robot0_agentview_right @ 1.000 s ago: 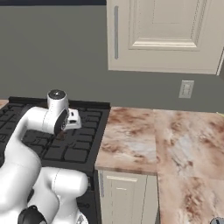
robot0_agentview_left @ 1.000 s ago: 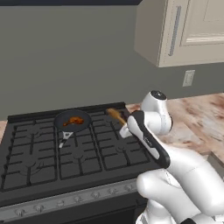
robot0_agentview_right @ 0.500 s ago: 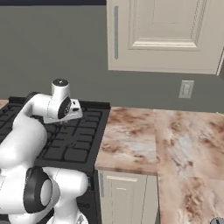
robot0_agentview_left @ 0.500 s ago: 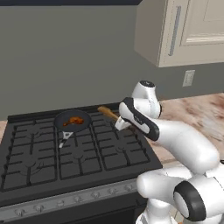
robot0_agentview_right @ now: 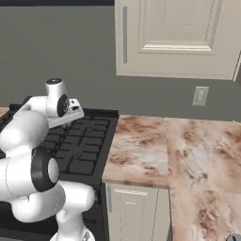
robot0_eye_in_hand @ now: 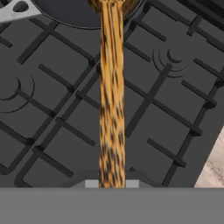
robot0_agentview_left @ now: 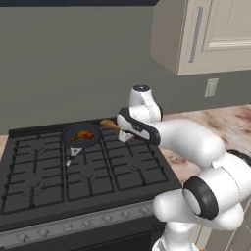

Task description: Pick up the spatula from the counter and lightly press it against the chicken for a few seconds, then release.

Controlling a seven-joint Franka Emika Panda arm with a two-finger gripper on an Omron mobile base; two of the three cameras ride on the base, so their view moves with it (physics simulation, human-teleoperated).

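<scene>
In the last second the arm has moved left across the stove [robot0_agentview_left: 73,171] toward the pan. One second ago the end effector [robot0_agentview_left: 123,131] was at the right edge of the stove. Now it hangs above the rear burners, and the pan [robot0_agentview_left: 81,135] lies just ahead of it.

The end effector is pinching the spatula [robot0_agentview_left: 110,124] by the handle. In the hand view the spatula [robot0_eye_in_hand: 111,109] rises from between the fingers and runs straight forward over the grates. Its far end reaches over the near rim of the pan [robot0_eye_in_hand: 65,13]. So the pick-up is done and the carry is almost finished.

The chicken [robot0_agentview_left: 84,135] is the orange piece inside the pan, a little beyond the spatula's front end. I cannot tell if the blade touches it already; from the left base view it seems still short of it and a bit above.

I judge that what remains is a small advance and a lowering, so that the blade rests lightly on the chicken, then a short hold and the release.
</scene>
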